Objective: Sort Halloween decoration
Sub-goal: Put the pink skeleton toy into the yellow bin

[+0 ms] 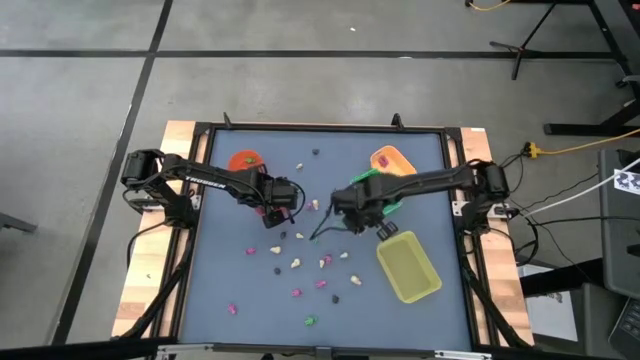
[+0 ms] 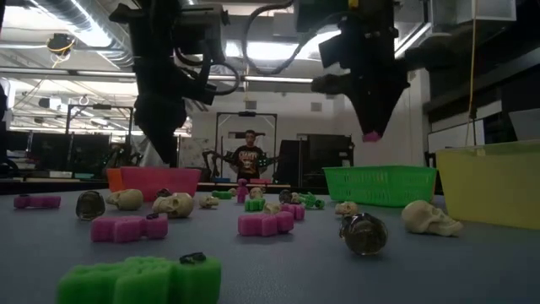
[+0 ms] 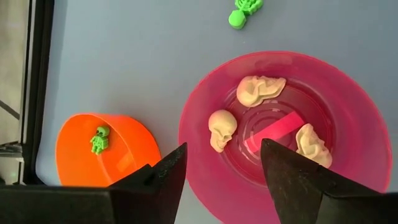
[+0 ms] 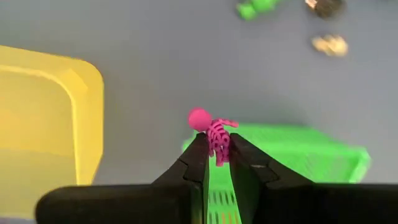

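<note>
My right gripper [image 4: 214, 155] hangs high above the table by the green tray [image 4: 298, 158], shut on a tiny pink skeleton [image 4: 213, 132]; the low view shows a pink bit at the gripper's tip [image 2: 369, 135]. My left gripper [image 3: 224, 155] stands open over the pink cup [image 3: 348, 112], touching nothing. Three cream skulls [image 3: 222, 129] and a pink piece [image 3: 273, 130] lie in that cup. A green skeleton [image 3: 99, 139] lies in the orange cup [image 3: 74, 155] beside it. Several trinkets [image 1: 300, 263] lie loose on the blue table. My right gripper pinches the pink skeleton's lower body [image 4: 217, 148] between its two fingertips, from above with the fingers pointing down. The round head [image 4: 199, 118] and the ribs stick out past the tips. The skeleton is lifted clear of the table.
A yellow tray [image 1: 408, 268] lies at the near right and an orange tray [image 1: 392, 160] at the far right, next to the green tray [image 1: 392, 207]. Loose trinkets spread over the table's middle and near part [image 1: 310, 320]. A person [image 2: 249, 159] stands far behind the table.
</note>
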`<state>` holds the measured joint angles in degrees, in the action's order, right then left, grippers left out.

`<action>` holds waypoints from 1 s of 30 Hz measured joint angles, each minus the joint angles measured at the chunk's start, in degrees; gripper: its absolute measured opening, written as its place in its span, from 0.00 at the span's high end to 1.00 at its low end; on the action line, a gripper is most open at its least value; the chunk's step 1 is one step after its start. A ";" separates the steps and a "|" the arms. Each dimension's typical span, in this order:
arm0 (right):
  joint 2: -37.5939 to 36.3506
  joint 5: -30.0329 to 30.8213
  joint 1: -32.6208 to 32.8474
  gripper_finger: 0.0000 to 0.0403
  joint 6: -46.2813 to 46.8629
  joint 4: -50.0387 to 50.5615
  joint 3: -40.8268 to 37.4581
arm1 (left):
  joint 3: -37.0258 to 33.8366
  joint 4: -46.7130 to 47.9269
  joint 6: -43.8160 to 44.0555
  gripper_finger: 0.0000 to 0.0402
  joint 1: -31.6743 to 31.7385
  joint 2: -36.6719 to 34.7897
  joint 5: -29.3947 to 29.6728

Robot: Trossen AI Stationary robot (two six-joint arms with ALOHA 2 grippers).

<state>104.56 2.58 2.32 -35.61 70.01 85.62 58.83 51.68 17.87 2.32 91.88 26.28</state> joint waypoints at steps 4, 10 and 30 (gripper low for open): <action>-3.48 1.55 -4.04 0.88 0.84 1.78 0.00 | 0.00 -0.45 0.00 0.53 0.01 0.00 0.00; -6.72 3.33 -12.24 0.88 0.91 3.48 0.00 | 0.00 -0.68 0.00 0.53 0.00 0.00 -0.02; -7.01 0.84 -35.98 0.88 3.94 0.55 -6.03 | 0.00 -1.39 0.00 0.53 -0.10 0.00 -0.02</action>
<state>97.56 3.43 -33.66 -31.66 70.55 79.60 58.83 50.28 17.87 2.22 91.88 26.26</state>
